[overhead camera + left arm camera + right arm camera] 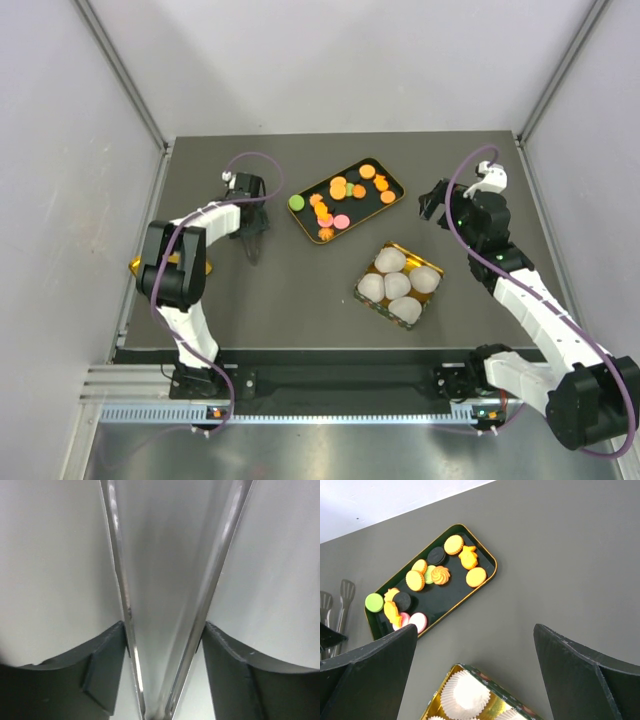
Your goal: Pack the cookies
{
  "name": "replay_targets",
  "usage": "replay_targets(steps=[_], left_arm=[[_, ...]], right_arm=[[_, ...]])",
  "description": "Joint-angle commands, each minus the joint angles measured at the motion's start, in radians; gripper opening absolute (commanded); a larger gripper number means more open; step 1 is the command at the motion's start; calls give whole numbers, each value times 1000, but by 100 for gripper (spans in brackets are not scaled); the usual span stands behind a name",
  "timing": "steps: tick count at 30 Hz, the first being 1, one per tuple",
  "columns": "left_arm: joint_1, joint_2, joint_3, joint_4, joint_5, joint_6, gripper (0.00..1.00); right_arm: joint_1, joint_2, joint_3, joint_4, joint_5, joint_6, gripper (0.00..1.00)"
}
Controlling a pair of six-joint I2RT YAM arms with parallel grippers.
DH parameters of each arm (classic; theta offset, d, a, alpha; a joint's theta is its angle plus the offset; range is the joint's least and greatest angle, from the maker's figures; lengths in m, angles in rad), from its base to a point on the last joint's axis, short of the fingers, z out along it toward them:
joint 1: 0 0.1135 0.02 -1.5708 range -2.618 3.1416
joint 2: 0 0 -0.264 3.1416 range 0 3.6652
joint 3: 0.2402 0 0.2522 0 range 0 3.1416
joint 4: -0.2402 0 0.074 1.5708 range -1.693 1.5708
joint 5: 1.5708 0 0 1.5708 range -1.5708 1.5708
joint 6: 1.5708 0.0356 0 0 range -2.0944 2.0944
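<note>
The cookies [345, 195] lie in a black gold-rimmed tray [398, 185] at the table's middle. They are mostly orange, with pink, green and black ones, and show in the right wrist view [432, 575] too. My left gripper [250, 225] hangs left of the tray. Its fingers press on the two arms of metal tongs [120, 580], which meet in a V low in the left wrist view. My right gripper [435, 200] is open and empty, above the bare table [475, 645] right of the tray.
A gold box [365, 290] with several white paper cups [397, 285] sits in front of the tray, and shows in the right wrist view [485, 675]. A gold lid [135, 265] lies under my left arm. The tongs' heads [345, 595] show left of the tray.
</note>
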Motion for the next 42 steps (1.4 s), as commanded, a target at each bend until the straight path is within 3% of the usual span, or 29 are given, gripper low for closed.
replay_targets(steps=[1, 4, 25, 33, 42], left_arm=[[-4, 21, 6, -29, 3, 14, 64], [-10, -7, 1, -37, 10, 13, 54], [-119, -369, 99, -243, -10, 49, 54], [-229, -398, 205, -341, 22, 71, 49], [-376, -328, 263, -356, 23, 46, 48]], right_arm=[[1, 0, 47, 22, -12, -15, 100], [1, 0, 48, 24, -17, -16, 100], [1, 17, 45, 25, -31, -18, 100], [1, 17, 47, 24, -31, -19, 100], [1, 21, 44, 24, -31, -21, 100]])
